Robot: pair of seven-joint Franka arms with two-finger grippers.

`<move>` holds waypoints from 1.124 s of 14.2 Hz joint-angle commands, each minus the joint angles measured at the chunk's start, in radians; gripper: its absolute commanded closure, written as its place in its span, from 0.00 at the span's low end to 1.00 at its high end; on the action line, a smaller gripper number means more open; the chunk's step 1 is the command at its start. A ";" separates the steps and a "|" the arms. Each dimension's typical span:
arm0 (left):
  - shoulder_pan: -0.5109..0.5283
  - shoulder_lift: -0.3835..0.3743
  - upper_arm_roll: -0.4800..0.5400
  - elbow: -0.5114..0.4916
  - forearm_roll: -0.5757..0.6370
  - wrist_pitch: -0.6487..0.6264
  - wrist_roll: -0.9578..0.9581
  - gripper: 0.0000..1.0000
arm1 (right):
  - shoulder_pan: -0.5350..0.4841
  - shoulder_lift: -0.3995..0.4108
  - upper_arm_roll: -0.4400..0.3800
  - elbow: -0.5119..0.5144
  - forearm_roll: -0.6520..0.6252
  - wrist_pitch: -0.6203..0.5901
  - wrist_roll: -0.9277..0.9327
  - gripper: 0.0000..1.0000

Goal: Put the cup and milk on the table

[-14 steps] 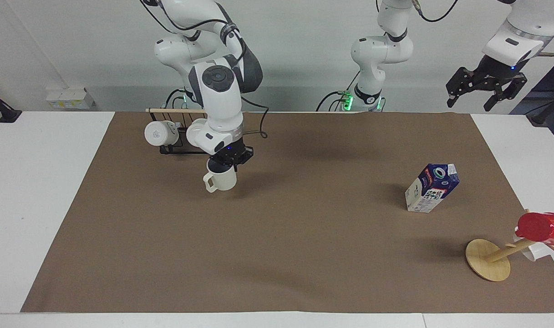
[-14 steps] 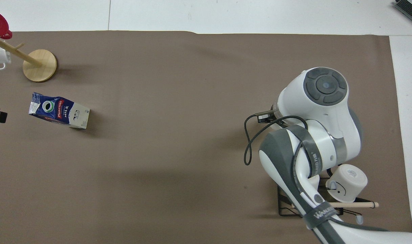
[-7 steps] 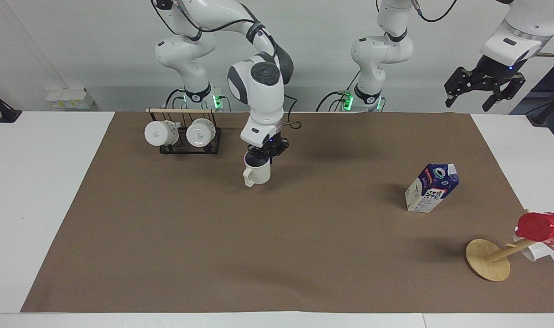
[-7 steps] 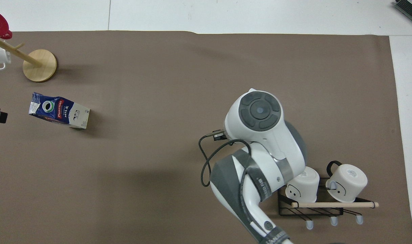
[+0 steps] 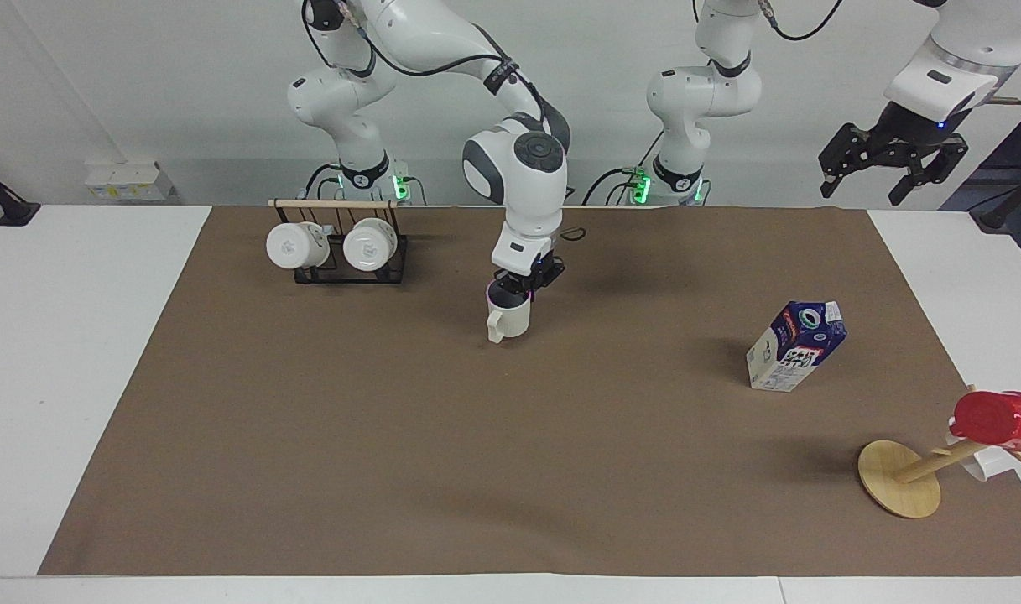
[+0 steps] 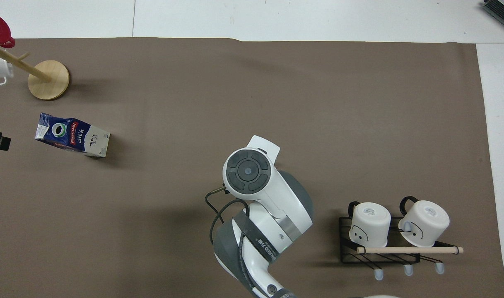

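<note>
The cup (image 5: 510, 317) was held upright by its rim in the right gripper (image 5: 523, 285), fingers closed on it, over the brown mat of the table (image 5: 91, 277), at about three o'clock from the black mug rack (image 5: 346, 256) in the facing view; whether its base touched the mat could not be told. From overhead it was hidden under the arm. The milk (image 5: 796, 346) stood upright on the mat toward the left arm's end, at about eleven o'clock from the wooden stand (image 5: 899, 478) bearing the red cup (image 5: 998, 419). The left gripper (image 5: 884, 164) waited raised off that end, fingers spread.
</note>
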State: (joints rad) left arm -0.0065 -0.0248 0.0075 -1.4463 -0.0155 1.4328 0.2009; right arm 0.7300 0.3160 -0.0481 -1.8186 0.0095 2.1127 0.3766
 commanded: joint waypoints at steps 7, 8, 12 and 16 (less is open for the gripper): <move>-0.001 -0.017 -0.001 -0.006 0.009 -0.014 0.005 0.00 | -0.027 -0.008 -0.002 -0.054 -0.029 0.093 -0.053 1.00; -0.001 -0.017 -0.003 -0.008 0.009 -0.015 0.005 0.00 | -0.029 -0.008 -0.001 -0.054 -0.029 0.101 -0.059 1.00; -0.001 -0.018 -0.003 -0.011 0.009 -0.015 0.003 0.00 | -0.037 -0.003 -0.002 -0.056 -0.029 0.112 -0.067 1.00; 0.000 -0.018 -0.003 -0.011 0.009 -0.015 0.008 0.00 | -0.020 0.023 -0.002 -0.038 -0.032 0.101 -0.058 1.00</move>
State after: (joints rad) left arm -0.0065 -0.0249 0.0054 -1.4463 -0.0155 1.4321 0.2009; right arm 0.7138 0.3248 -0.0578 -1.8607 -0.0124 2.2017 0.3283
